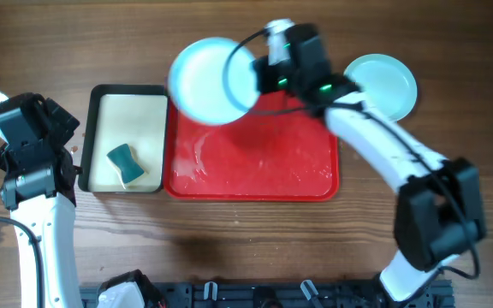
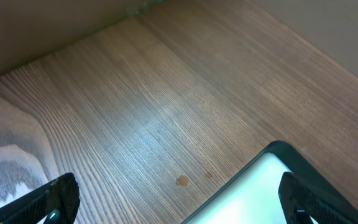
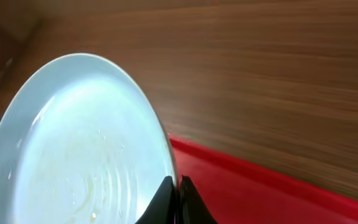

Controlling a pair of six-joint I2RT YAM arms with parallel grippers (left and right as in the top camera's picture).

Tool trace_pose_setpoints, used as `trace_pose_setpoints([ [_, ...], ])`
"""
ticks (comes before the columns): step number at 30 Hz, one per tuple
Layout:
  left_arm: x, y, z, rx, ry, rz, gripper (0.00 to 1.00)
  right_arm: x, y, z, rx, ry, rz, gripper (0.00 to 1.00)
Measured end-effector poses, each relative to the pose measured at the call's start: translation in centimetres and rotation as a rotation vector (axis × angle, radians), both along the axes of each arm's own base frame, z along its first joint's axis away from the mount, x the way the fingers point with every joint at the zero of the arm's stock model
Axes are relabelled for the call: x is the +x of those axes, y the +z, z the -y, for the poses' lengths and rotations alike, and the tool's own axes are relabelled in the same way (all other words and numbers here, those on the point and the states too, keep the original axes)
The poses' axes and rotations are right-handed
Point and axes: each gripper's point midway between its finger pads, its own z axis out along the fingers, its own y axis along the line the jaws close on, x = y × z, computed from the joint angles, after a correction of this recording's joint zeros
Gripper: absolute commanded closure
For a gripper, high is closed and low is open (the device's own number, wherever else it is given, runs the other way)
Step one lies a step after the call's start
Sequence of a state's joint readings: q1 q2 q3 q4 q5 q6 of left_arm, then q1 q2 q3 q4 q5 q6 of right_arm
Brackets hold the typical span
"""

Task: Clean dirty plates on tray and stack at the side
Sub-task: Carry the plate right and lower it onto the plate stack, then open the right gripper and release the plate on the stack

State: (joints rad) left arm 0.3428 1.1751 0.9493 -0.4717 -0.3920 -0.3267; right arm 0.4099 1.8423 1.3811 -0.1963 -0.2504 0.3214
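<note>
My right gripper [image 1: 259, 75] is shut on the rim of a pale blue plate [image 1: 208, 79], held lifted over the far left corner of the red tray [image 1: 255, 162]. In the right wrist view the plate [image 3: 86, 149] stands tilted on edge with faint smears on its face, the fingertips [image 3: 166, 196] pinching its rim above the red tray [image 3: 272, 193]. A second pale blue plate [image 1: 383, 84] lies on the table right of the tray. My left gripper [image 2: 179, 205] is open over bare wood at the far left, holding nothing.
A black-rimmed cream tray [image 1: 131, 107] sits left of the red tray, with a teal sponge [image 1: 126, 162] in it. Its corner [image 2: 272, 174] shows between my left fingers. The red tray floor looks wet and smeared. Wooden table all around.
</note>
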Motion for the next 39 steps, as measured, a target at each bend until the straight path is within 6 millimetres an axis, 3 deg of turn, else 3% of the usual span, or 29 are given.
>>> trace_pose_setpoints([
  [4,0.0,0.0,0.0,0.0,0.0,0.0,0.0,1.3,-0.4,7.6,-0.018,-0.147,-0.08,0.96],
  [9,0.0,0.0,0.0,0.0,0.0,0.0,0.0,1.9,-2.5,20.9,-0.031,-0.414,-0.211,0.96],
  [13,0.0,0.0,0.0,0.0,0.0,0.0,0.0,0.8,-3.3,30.6,-0.019,-0.619,-0.267,0.96],
  [15,0.0,0.0,0.0,0.0,0.0,0.001,0.0,-0.2,-3.6,34.4,-0.01,-0.701,-0.289,0.96],
  [19,0.0,0.0,0.0,0.0,0.0,0.0,0.0,-1.8,-3.7,39.7,0.002,-0.82,-0.298,0.96],
  [23,0.0,0.0,0.0,0.0,0.0,0.0,0.0,-2.4,-4.1,41.2,-0.009,-0.865,-0.305,0.96],
  [30,0.0,0.0,0.0,0.0,0.0,0.0,0.0,-2.3,-7.9,39.2,-0.032,-0.821,-0.379,0.94],
  [31,0.0,0.0,0.0,0.0,0.0,0.0,0.0,-2.3,-8.3,38.9,-0.034,-0.814,-0.388,0.9],
  [33,0.0,0.0,0.0,0.0,0.0,0.0,0.0,-2.1,-9.0,38.2,-0.04,-0.796,-0.402,0.69],
  [35,0.0,0.0,0.0,0.0,0.0,0.0,0.0,-1.9,-9.3,37.7,-0.045,-0.782,-0.405,0.55],
  [39,0.0,0.0,0.0,0.0,0.0,0.0,0.0,-2.0,-9.3,37.6,-0.051,-0.777,-0.406,0.38],
])
